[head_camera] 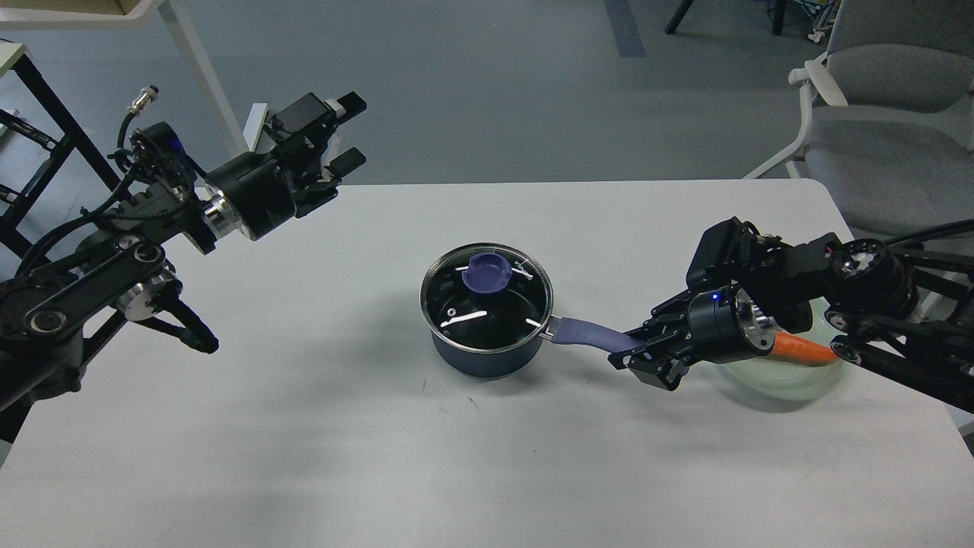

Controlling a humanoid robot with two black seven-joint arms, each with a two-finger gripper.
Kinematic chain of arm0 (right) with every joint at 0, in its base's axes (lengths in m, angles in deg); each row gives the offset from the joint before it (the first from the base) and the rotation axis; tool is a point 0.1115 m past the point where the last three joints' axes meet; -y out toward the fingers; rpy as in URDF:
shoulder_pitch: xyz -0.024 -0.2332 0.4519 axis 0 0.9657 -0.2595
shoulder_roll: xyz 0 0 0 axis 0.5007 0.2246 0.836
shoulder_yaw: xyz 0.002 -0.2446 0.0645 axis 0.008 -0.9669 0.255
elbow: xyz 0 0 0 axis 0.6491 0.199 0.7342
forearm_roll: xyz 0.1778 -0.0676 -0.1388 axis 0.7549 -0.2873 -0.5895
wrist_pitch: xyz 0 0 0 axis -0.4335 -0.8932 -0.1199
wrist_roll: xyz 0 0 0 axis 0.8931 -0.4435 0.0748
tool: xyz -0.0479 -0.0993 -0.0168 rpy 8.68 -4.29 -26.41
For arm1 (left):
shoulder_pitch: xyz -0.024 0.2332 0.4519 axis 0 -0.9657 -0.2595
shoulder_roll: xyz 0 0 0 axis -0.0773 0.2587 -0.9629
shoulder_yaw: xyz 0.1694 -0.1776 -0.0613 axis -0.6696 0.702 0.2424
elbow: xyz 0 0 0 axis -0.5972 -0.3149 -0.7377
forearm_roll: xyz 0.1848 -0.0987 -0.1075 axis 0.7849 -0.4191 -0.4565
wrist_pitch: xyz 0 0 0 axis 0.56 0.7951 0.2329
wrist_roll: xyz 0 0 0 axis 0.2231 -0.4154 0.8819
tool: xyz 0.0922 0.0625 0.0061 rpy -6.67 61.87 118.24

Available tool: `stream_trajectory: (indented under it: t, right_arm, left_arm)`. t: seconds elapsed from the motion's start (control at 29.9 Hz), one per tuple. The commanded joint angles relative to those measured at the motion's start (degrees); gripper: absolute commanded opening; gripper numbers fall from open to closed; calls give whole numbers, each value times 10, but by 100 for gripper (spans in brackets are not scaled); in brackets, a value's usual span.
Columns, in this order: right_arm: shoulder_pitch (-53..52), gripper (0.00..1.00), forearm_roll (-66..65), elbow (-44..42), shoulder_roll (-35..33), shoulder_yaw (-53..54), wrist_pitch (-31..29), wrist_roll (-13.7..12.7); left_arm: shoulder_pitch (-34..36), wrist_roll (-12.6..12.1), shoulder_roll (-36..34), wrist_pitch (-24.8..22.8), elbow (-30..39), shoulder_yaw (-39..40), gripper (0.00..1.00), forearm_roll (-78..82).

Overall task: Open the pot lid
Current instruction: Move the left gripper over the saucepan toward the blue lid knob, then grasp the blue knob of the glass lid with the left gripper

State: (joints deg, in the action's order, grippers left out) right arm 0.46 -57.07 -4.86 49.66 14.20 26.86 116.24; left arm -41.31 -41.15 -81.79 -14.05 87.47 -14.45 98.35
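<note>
Pot: the dark blue saucepan [487, 335] is sitting near the middle of the white rectangular table [304, 426], its round glass lid [487, 298] seated flat on the rim and not yet lifted.
Knob: the blue plastic lid knob [488, 273] is sitting toward 12 o'clock on the lid, bare on every side.
Right gripper: the right gripper [638, 353] is closing narrowly on the tip of the blue curved pot handle [593, 336], which is pointing toward 3 o'clock; it appears to be bracing the pot.
Left gripper: the left gripper [346, 133] is hovering high at 10 o'clock from the pot, well apart from the knob, jaws standing wide with nothing between them.
Risk, slip: I judge the grip on the handle tip is shallow, so an upward pull on the lid could be rocking or swinging the pot out of it.
Risk, knob: the knob is low and rounded; an off-centre pinch could be sliding off or tilting the lid so it scrapes the rim.
Risk, neighbours: the pale green shallow bowl [784, 380] holding the orange carrot [803, 350] is lying just beside the right wrist at 3 o'clock; a jerk there could be knocking it.
Open room: bare tabletop is spreading from 6 to 9 o'clock of the pot, suiting a lid set-down.
Edges: the far table edge is running at 12 o'clock, near the left gripper; the grey office chair [890, 114] is standing beyond the corner at 2 o'clock.
</note>
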Motion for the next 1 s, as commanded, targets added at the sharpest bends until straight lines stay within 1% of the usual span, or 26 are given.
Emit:
stream_trajectory:
  t: [0.0, 0.07, 0.17, 0.27, 0.33, 0.43, 0.54, 0.74, 0.97]
  right_arm:
    - [1, 34, 0, 0, 0, 1, 0, 0]
    - [1, 34, 0, 0, 0, 2, 0, 0]
    - [0, 34, 0, 0, 0, 2, 0, 0]
    - [1, 34, 1, 0, 0, 3, 1, 0]
    - [1, 34, 1, 0, 0, 3, 0, 0]
    - [1, 34, 1, 0, 0, 4, 1, 0]
    - [0, 34, 1, 0, 0, 4, 0, 0]
    - [1, 34, 1, 0, 0, 4, 1, 0]
    - [1, 35, 1, 0, 0, 4, 0, 0]
  left_arm:
    - [17, 21, 1, 1, 48, -1, 99, 171]
    - [24, 21, 7, 8, 69, -14, 99, 270]
    - [58, 21, 19, 27, 86, -78, 99, 391]
    - [97, 21, 32, 112, 80, -157, 99, 489]
    - [122, 21, 45, 169, 61, -210, 99, 536]
    - [146, 21, 73, 207, 15, -264, 99, 573]
    - [154, 21, 95, 221, -23, -271, 99, 584]
    - [159, 21, 130, 222, -84, -279, 99, 584]
    - [152, 21, 146, 221, -113, -281, 99, 582]
